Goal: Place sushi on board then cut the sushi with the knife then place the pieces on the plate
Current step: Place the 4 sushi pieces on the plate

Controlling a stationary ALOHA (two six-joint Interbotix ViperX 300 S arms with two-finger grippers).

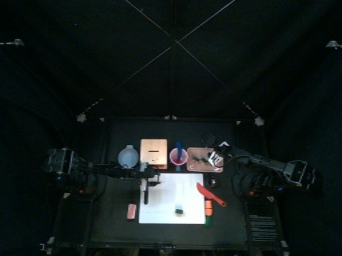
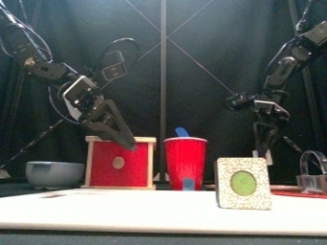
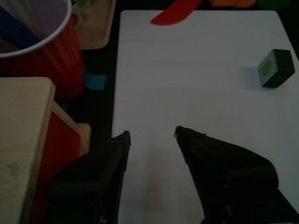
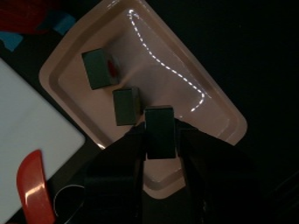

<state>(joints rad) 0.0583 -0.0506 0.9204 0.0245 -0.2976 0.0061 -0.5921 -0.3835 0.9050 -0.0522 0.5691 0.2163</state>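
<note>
One dark green sushi piece (image 2: 243,184) stands on the white board (image 1: 171,192), also visible as the sushi piece (image 3: 275,68). My left gripper (image 3: 152,140) hovers open over the board's left part, with nothing between its jaws. A red knife (image 1: 210,193) lies at the board's right edge. The pink plate (image 4: 176,61) behind the board holds two sushi pieces (image 4: 98,68) (image 4: 121,105). My right gripper (image 4: 159,131) is shut on a third sushi piece (image 4: 159,144) just over the plate.
Along the back stand a blue-grey bowl (image 1: 128,155), a wooden box (image 2: 119,163) with a red drawer front, and a red cup (image 2: 185,163) holding a blue knife (image 2: 181,132). A small red thing (image 1: 132,210) lies left of the board.
</note>
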